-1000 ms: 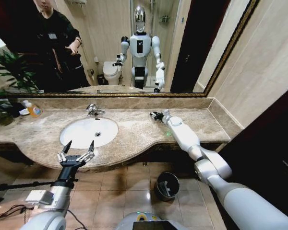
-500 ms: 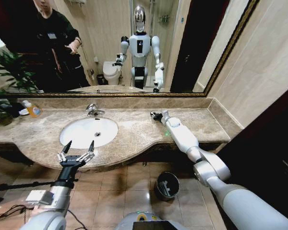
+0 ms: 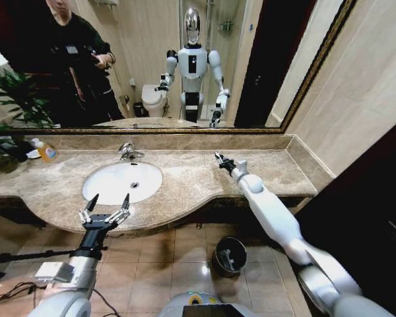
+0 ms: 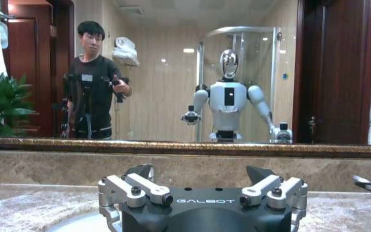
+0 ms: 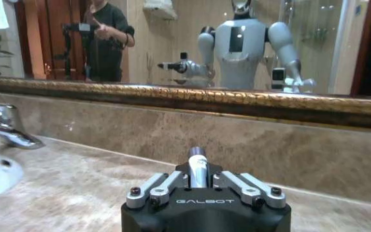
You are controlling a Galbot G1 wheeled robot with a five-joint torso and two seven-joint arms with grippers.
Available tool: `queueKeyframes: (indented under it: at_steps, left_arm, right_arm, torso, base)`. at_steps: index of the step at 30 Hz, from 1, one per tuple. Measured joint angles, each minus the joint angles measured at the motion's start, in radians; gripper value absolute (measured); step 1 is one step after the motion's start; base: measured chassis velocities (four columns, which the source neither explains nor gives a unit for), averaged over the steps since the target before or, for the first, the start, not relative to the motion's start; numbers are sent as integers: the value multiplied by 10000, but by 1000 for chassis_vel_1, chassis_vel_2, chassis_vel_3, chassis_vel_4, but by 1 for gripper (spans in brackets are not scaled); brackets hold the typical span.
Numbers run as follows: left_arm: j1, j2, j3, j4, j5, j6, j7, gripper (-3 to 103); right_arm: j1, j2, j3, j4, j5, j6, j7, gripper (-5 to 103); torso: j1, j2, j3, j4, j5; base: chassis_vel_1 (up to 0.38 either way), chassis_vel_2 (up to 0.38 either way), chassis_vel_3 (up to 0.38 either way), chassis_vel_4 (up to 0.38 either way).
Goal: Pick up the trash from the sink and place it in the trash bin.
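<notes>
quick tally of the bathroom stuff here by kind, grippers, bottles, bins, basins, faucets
grippers: 2, left gripper and right gripper
bottles: 1, yellow-orange bottle
bins: 1, trash bin
basins: 1, sink
faucets: 1, faucet
total: 6

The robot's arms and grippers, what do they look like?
Both arms have smooth white shells with grey joints. The left gripper is dark, with silver metal linkages and black pointed fingertips, and a black cable runs beside its forearm. The right gripper is dark too. Each gripper body carries white GALBOT lettering.
</notes>
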Motion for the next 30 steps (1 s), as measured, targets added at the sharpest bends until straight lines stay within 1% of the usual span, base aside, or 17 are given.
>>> queueKeyframes:
  at_steps: [1,3,5,7,8,10,12,13,16,17,19,22,24,25,28,29,30]
  left_arm:
    - [0,0,0,0,0,0,0,100]
    - [1,0,0,0,0,0,-2,100]
    - [0,0,-1,0,0,0,-4,100]
    - [0,-1,0,0,0,0,-3,100]
    - [0,-2,-1,0,0,0,-4,100]
    - [0,0,0,1,0,0,-3,100]
    - [0,1,1,0,0,0,1,100]
    - [0,1,1,0,0,0,1,100]
    - [0,0,0,0,0,0,-3,100]
    - [0,0,0,0,0,0,-3,100]
    - [0,0,0,0,0,0,-2,100]
    - [0,0,-1,0,0,0,-3,100]
    - [0,0,0,0,0,0,-3,100]
    - [0,0,0,0,0,0,-3,100]
    - [0,0,0,0,0,0,-3,100]
    - [0,0,0,0,0,0,-3,100]
    - [0,0,0,0,0,0,-3,100]
  right_arm:
    - [0,0,0,0,0,0,0,15]
    - [-1311,-413,501,1203,214,-55,81,15]
    - [-1582,-485,577,1421,250,-55,110,15]
    - [-2554,-659,836,2151,294,2,154,15]
    - [-2929,-706,977,2419,292,50,186,14]
    - [-3097,-723,1048,2549,287,63,208,14]
    - [-4138,-729,1603,3261,232,142,245,14]
    - [-4138,-729,1603,3261,232,142,245,14]
    - [-5972,-524,2639,4064,-40,401,-253,14]
    - [-5972,-524,2639,4064,-40,401,-253,14]
    - [-6951,-332,3100,4249,-326,736,-628,14]
    - [-7907,-43,3389,4160,-726,1398,-867,14]
    - [-8089,36,3425,4024,-846,1547,-951,14]
    - [-8312,262,3439,3492,-1124,1847,-1105,14]
    - [-8234,548,3294,2436,-1249,2045,-1195,14]
    - [-8234,548,3294,2436,-1249,2045,-1195,14]
    - [-8088,681,3182,1804,-1218,2047,-1208,14]
  torso:
    - [0,0,0,0,0]
    - [0,0,0,-6,1]
    - [-1,0,0,-7,1]
    - [-1,0,0,-2,3]
    - [-1,0,0,-1,2]
    - [-1,0,0,-1,2]
    - [0,0,1,0,0]
    - [0,0,1,0,0]
    - [-1,1,0,-2,-1]
    - [-1,1,0,-2,-1]
    - [-1,1,0,-3,-2]
    - [-2,1,0,-2,-2]
    - [-1,1,0,-3,-4]
    - [-1,1,1,-3,-2]
    - [0,1,1,-1,1]
    - [0,1,1,-1,1]
    - [0,1,1,-2,0]
  base:
    - [0,0,0,0]
    - [0,0,0,0]
    - [0,0,0,0]
    - [0,0,0,0]
    - [0,0,0,0]
    - [0,0,0,0]
    - [0,0,0,0]
    - [0,0,0,0]
    - [0,0,0,0]
    - [0,0,0,0]
    - [0,0,0,0]
    - [0,0,0,0]
    - [0,0,0,0]
    - [0,0,0,0]
    - [0,0,0,0]
    - [0,0,0,0]
    - [0,0,0,0]
